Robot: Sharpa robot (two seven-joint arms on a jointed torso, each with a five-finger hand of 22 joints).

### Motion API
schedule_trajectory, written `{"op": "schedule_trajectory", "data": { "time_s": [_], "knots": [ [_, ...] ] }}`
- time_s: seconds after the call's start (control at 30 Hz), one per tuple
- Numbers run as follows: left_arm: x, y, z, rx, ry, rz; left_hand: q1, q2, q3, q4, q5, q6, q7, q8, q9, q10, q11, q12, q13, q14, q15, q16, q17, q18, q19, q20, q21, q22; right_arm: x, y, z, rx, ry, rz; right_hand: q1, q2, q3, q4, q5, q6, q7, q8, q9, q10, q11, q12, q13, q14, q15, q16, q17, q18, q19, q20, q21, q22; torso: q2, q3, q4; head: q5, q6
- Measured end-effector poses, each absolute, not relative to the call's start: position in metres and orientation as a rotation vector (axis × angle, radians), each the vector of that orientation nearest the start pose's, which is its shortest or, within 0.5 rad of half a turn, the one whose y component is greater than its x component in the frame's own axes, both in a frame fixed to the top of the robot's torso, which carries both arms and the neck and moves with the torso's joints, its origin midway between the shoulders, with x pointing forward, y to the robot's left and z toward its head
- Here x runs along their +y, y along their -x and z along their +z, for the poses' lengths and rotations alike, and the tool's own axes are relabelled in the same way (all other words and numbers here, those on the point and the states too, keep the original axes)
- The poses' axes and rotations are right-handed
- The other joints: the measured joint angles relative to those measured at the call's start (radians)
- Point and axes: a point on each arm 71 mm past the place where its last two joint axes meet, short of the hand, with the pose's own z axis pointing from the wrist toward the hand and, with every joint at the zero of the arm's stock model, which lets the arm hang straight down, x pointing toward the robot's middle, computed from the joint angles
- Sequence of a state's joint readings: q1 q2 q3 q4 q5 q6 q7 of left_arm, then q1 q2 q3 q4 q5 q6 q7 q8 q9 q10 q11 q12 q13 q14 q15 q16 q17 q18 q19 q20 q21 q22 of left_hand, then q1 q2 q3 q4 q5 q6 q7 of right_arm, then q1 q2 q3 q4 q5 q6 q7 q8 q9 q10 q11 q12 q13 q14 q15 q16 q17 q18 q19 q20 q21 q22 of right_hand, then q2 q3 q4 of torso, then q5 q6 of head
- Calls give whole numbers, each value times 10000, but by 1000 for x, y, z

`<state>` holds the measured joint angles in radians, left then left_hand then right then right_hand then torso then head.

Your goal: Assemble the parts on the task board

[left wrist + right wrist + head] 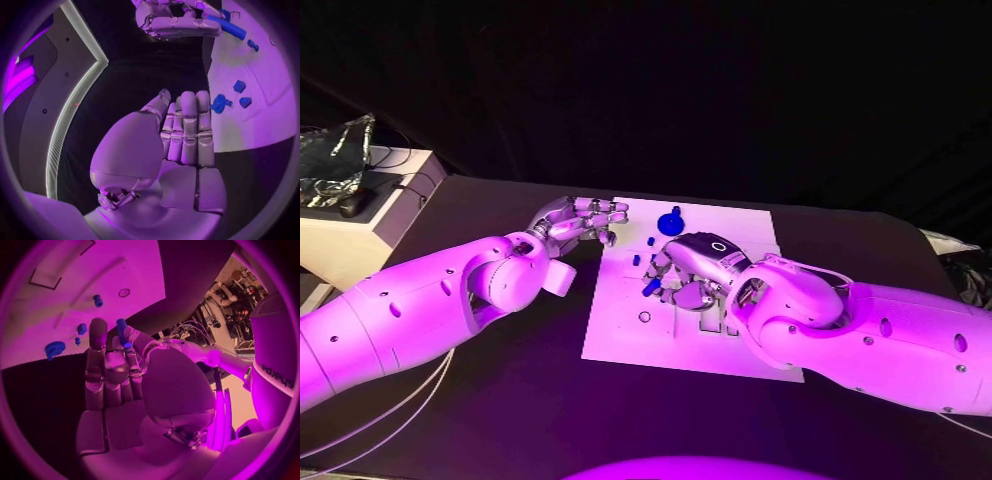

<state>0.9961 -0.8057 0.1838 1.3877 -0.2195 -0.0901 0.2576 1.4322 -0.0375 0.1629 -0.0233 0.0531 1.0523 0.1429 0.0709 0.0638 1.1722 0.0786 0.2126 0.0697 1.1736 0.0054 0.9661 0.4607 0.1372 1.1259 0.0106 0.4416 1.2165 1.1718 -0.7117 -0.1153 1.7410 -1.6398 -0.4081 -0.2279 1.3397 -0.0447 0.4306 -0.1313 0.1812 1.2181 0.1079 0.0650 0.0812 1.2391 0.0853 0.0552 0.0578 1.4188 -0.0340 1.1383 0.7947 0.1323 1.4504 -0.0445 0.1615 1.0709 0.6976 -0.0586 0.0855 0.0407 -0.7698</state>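
Both white arms reach in from the sides in the head view. The right hand (pixel 687 272) hovers over the middle of the task board (pixel 733 225), pinching a slim blue peg (pixel 651 287) whose tip points down toward the board's left part. The left hand (pixel 577 220) hovers at the board's left edge above the black table (pixel 488 200), fingers curled and holding nothing. A round blue part (pixel 671 221) lies near the board's far edge, with small blue pieces (pixel 652 241) just beside it.

From the left wrist, the left hand (pixel 184 130) shows fingers straight and pressed together, empty, beside the board (pixel 250 130); loose blue parts (pixel 220 103) lie on it.

From the right wrist, the right hand (pixel 115 365) holds the peg (pixel 122 330) between thumb and fingertips above the board (pixel 75 295), where a small round hole (pixel 124 292) shows.

The step in hand looks like carrying the peg to its socket. Next it likely needs the peg brought upright over a hole, then lowered straight; which hole fits I cannot tell.
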Motion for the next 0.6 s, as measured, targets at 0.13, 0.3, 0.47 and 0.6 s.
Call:
{"op": "schedule_trajectory", "data": {
  "time_s": [0.13, 0.3, 0.47, 0.6],
  "knots": [
    [222, -498, -215, 15756, 10663, -15839, 0, 0, 0, 0, 0, 0, 0, 0, 0, 0, 0, 0, 0, 0, 0, 0, 0, 0, 0, 0, 0, 0, -71, -404, -198, 15764, 3917, 8496, 0, 0, 0, -2, 0, 0, 0, 3, 0, 0, 0, -12, 0, 0, 0, 0, -23, 1, 0, 1, 0, 13, 1, -2, 2, 64, -66],
    [222, -498, -215, 15757, 10664, -15855, 0, 0, 0, 0, 0, 0, 0, 0, 0, 0, 0, 0, 0, 0, 0, 0, 0, 0, 0, 0, 0, -1, -66, -403, -208, 15882, 4079, 8402, 0, 1, -2, -3, 0, -1, 1, 2, -7, 0, 0, -2, 0, 0, 0, 0, -42, 1, 0, 1, 0, 35, 4, -4, 1, 154, -130],
    [222, -498, -215, 15755, 10667, -15853, 0, 0, -28, 28, 0, 0, 0, 0, 0, 0, 0, -1, 0, 0, 0, 0, 0, 0, 0, 0, 0, 18, -66, -402, -215, 16042, 4213, 8248, -1, 1, -14, -15, -1, -3, 4, 2, -18, 0, 0, 23, 0, 0, 1, 0, -42, 3, 0, 2, 0, 65, 7, 7, 1, 207, -205],
    [222, -498, -215, 15752, 10672, -15847, 0, 0, -28, 28, 0, 0, 0, 0, 0, 0, 0, -1, 0, 0, 0, 0, 0, 1, 0, 0, 0, 17, -64, -401, -218, 16105, 4330, 8202, -1, 1, -15, -15, -11, -4, 5, 0, -18, 0, 0, 23, 0, 1, 1, 0, -54, 3, 0, 2, 0, 75, 11, 12, -4, 236, -233]
  ]
}}
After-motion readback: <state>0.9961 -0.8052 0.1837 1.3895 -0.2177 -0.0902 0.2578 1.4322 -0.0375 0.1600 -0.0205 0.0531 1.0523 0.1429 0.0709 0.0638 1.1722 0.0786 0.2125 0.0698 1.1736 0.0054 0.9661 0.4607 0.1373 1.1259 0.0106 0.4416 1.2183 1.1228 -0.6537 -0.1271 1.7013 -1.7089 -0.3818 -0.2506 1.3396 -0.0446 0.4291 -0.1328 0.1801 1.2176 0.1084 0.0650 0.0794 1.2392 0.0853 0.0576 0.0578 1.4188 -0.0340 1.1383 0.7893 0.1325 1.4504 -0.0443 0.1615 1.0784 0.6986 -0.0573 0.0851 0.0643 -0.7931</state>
